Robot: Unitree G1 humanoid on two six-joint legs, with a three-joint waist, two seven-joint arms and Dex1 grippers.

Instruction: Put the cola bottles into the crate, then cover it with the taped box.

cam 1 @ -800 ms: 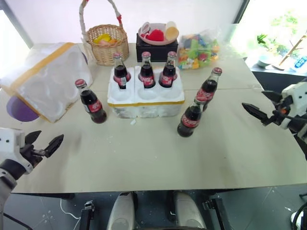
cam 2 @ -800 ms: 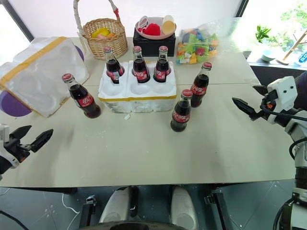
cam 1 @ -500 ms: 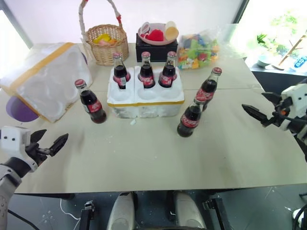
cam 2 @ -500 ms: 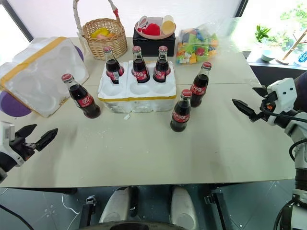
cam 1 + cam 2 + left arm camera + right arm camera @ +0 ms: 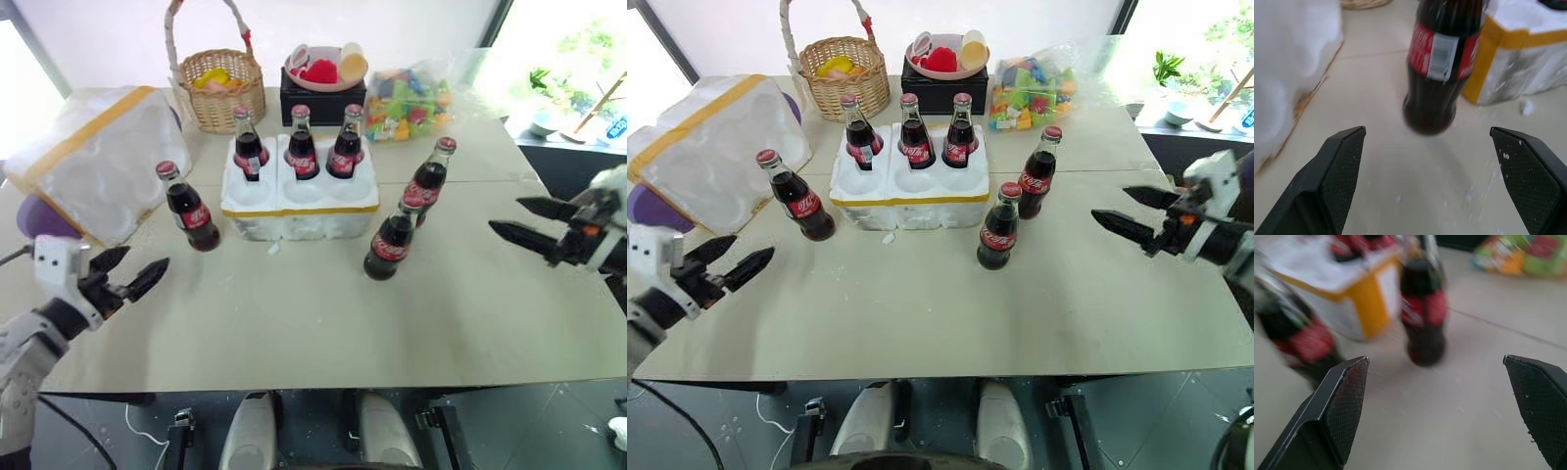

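The low white crate (image 5: 299,204) stands mid-table with three cola bottles (image 5: 301,145) upright in its back wells; its front wells are empty. One loose bottle (image 5: 189,208) stands left of the crate, and two more (image 5: 392,240) (image 5: 428,181) stand to its right. The taped box (image 5: 93,162) lies tilted at the far left. My left gripper (image 5: 147,258) is open, low over the table, pointing at the left bottle (image 5: 1442,63) from a short distance. Over the table's right side my right gripper (image 5: 506,215) is open too, aimed at the two right bottles (image 5: 1422,313).
A wicker basket (image 5: 220,88), a black box topped with a bowl of toys (image 5: 321,93) and a bag of coloured blocks (image 5: 411,98) line the back. A purple object (image 5: 37,217) peeks out beside the taped box.
My left gripper has moved forward and to the right, closer to the left loose bottle. The right gripper has edged left toward the right bottles. The bottles, crate and box have not moved.
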